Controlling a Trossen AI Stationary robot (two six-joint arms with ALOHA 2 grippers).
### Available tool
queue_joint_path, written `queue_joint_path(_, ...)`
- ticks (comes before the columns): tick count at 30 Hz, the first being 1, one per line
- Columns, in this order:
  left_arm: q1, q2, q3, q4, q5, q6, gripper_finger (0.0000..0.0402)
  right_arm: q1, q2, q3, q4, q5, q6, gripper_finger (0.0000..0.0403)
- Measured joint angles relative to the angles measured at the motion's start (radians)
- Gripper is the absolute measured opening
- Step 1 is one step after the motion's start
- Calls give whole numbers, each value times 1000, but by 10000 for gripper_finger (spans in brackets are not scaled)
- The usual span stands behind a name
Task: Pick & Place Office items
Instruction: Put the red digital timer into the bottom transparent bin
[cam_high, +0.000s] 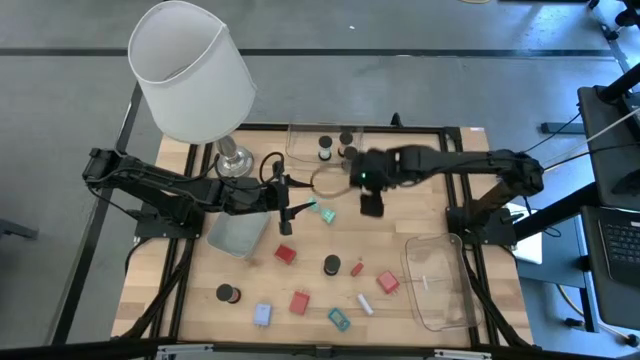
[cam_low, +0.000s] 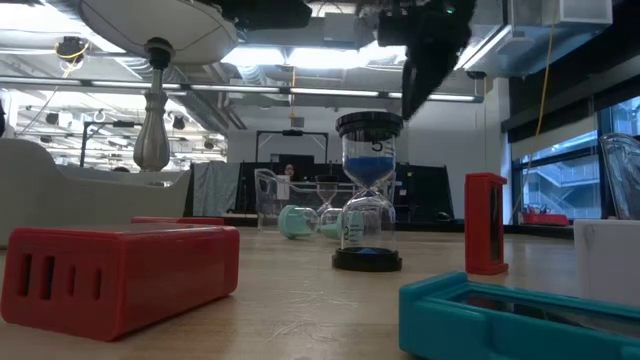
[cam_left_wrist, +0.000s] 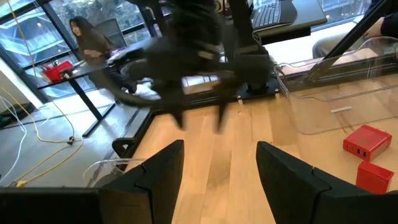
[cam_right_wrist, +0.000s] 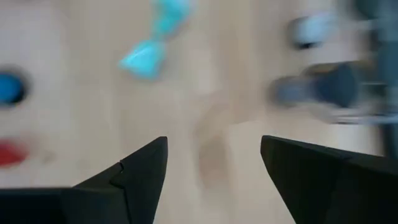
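Office items lie scattered on the wooden table: a teal piece (cam_high: 322, 212) on its side at the middle, red blocks (cam_high: 285, 253) (cam_high: 388, 283) (cam_high: 299, 301), dark round cylinders (cam_high: 331, 265) (cam_high: 228, 293), a pale-blue piece (cam_high: 262, 315), a teal clip (cam_high: 339, 319) and a white stick (cam_high: 365, 303). My left gripper (cam_high: 292, 210) hovers open just left of the teal piece, with nothing between its fingers (cam_left_wrist: 221, 149). My right gripper (cam_high: 371, 207) hangs open above the table's middle, pointing steeply down, to the right of the teal piece (cam_right_wrist: 152, 56); it holds nothing.
A clear tray (cam_high: 300, 135) at the far edge holds two dark cylinders (cam_high: 325, 150). Another clear tray (cam_high: 440, 285) sits at the right and a third (cam_high: 235, 235) at the left under my left arm. A white-shaded lamp (cam_high: 190, 70) stands at the far left.
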Motion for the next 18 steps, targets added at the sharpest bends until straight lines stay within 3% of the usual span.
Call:
queue_joint_path(7,0,0,0,0,1,-3,198,151,1,-174,120,-144,-2,248)
queue_joint_path(18,0,0,0,1,0,-3,198,345,3,-304,347,-143,-9,220)
